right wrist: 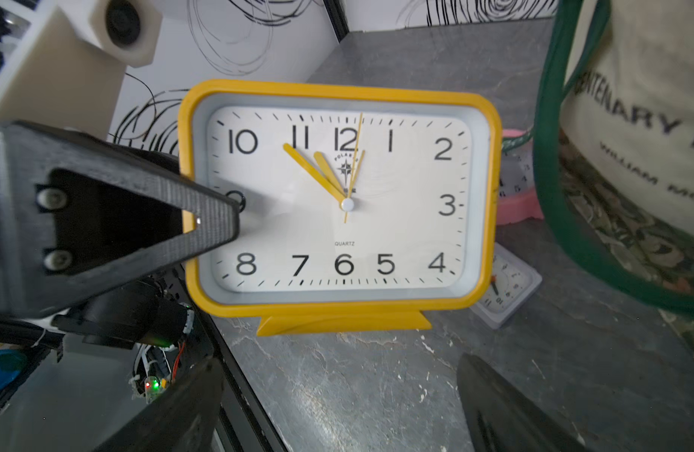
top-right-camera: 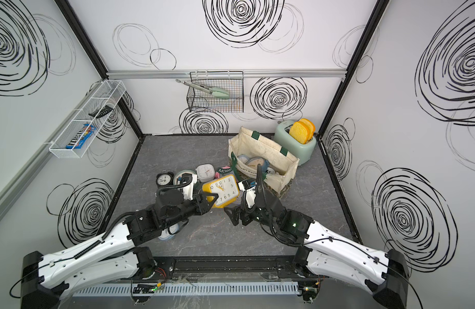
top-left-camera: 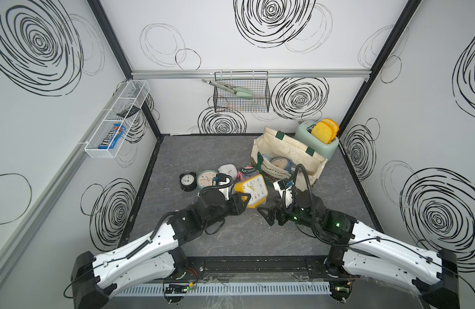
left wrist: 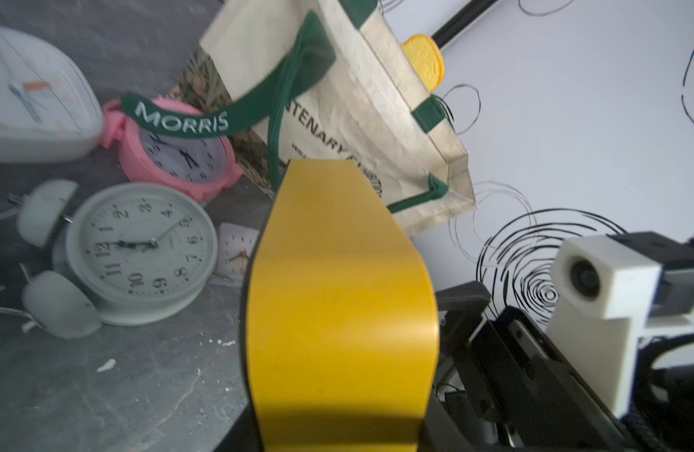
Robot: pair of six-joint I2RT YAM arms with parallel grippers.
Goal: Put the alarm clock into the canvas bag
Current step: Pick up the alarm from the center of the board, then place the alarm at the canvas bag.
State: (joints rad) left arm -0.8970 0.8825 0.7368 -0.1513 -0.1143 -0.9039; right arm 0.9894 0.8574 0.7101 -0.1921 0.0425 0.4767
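Note:
A yellow rectangular alarm clock (top-left-camera: 253,188) (right wrist: 337,195) with a white face is held between the two arms, and my left gripper (top-left-camera: 243,197) is shut on its left side. One black finger (right wrist: 204,219) lies across the face by the 9. In the left wrist view the clock's yellow top (left wrist: 341,293) hides the jaws. My right gripper (top-left-camera: 265,214) (right wrist: 337,411) stands open just right of the clock, with only table between its fingers. The cream canvas bag (top-left-camera: 292,152) (left wrist: 337,78) stands open behind it, with clocks inside and a green MORRIS handle (top-left-camera: 248,170) drooping forward.
A black clock (top-left-camera: 187,180), a mint twin-bell clock (left wrist: 142,250), a white square clock (top-left-camera: 227,170) and a pink clock (left wrist: 173,156) crowd the table left of the bag. A small flat white clock (right wrist: 505,285) lies below the yellow one. A mint toaster (top-left-camera: 316,141) stands behind the bag.

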